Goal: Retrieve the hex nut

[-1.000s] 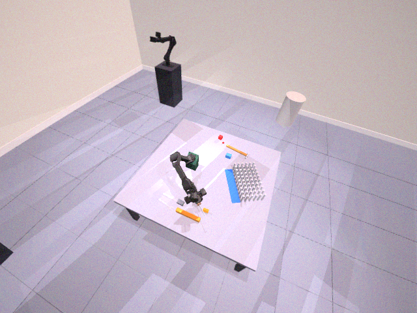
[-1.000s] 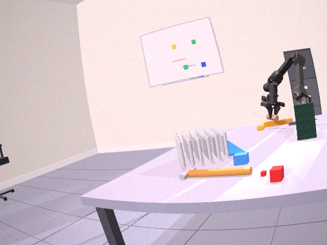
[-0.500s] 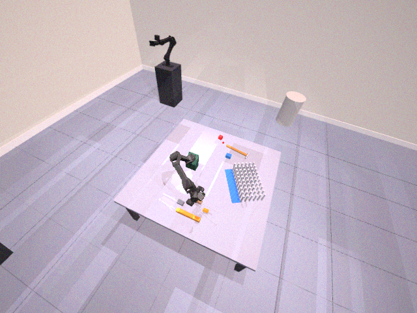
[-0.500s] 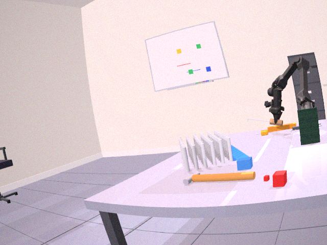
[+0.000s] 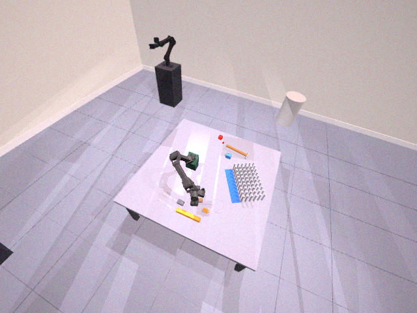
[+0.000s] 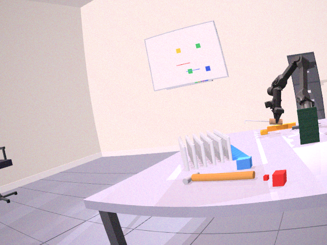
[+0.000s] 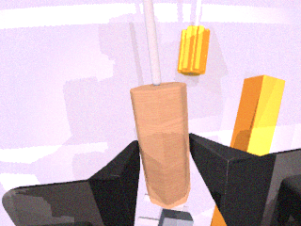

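Observation:
My gripper [image 5: 199, 199] [image 6: 276, 121] [image 7: 163, 141] is shut on the wooden handle [image 6: 272, 121] [image 7: 162, 110] of a hook tool. I hold the tool in the air, roughly level. Its thin shaft [image 6: 258, 121] [image 7: 153, 52] points away from the fingers and has a small bent tip in the exterior view. The metal spacers [image 5: 249, 182] [image 6: 209, 150] stand upright in rows, well away from my gripper. The blue taped strip [image 5: 231, 185] [image 6: 238, 152] lies along their near side, toward the arm. The hex nut cannot be made out in any view.
Near my gripper lie a yellow bar [image 5: 187, 214] [image 6: 281, 127] [image 7: 263, 113], a yellow-handled tool [image 5: 205, 210] [image 6: 263, 131] [image 7: 194, 51] and a grey block [image 5: 180, 202] [image 7: 175, 218]. Beyond the strip's far end lie a blue block [image 5: 228, 155] [image 6: 243, 163], a hammer [image 5: 236, 150] [image 6: 223, 176] and a red cube [image 5: 220, 137] [image 6: 279, 177].

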{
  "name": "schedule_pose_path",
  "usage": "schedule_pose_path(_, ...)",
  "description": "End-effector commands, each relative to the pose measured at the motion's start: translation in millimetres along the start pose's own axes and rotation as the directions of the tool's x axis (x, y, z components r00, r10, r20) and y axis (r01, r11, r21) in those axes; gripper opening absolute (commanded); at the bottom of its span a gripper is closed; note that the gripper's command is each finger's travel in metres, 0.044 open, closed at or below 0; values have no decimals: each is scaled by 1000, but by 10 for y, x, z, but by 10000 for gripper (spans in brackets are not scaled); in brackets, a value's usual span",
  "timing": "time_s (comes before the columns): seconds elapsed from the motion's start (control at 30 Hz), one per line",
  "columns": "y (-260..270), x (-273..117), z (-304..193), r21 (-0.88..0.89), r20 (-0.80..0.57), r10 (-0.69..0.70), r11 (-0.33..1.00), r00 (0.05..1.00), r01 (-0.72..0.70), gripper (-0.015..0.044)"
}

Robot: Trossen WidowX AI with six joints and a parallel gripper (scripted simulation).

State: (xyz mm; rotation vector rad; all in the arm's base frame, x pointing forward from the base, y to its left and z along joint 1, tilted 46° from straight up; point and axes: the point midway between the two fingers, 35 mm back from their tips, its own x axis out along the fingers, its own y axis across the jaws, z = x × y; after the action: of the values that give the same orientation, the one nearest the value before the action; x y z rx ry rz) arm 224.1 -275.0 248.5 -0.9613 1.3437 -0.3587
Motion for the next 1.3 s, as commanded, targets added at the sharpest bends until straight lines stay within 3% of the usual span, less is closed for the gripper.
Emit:
schedule_pose_path(0.0,8,1,-4,-121,-2,-7,993,1000,7,0)
schedule_pose_path(0.4,16,3,-5,-509,-2,-26,861,1000,21,0)
schedule_pose_path(0.8,25,5,-6,-811,-3,-45,584,999,24,0)
schedule_pose_path(0.93,27,5,-6,-873,-3,-50,488,999,22,0)
schedule_pose_path(1.27,28,75,-15,-874,-3,-50,485,999,22,0)
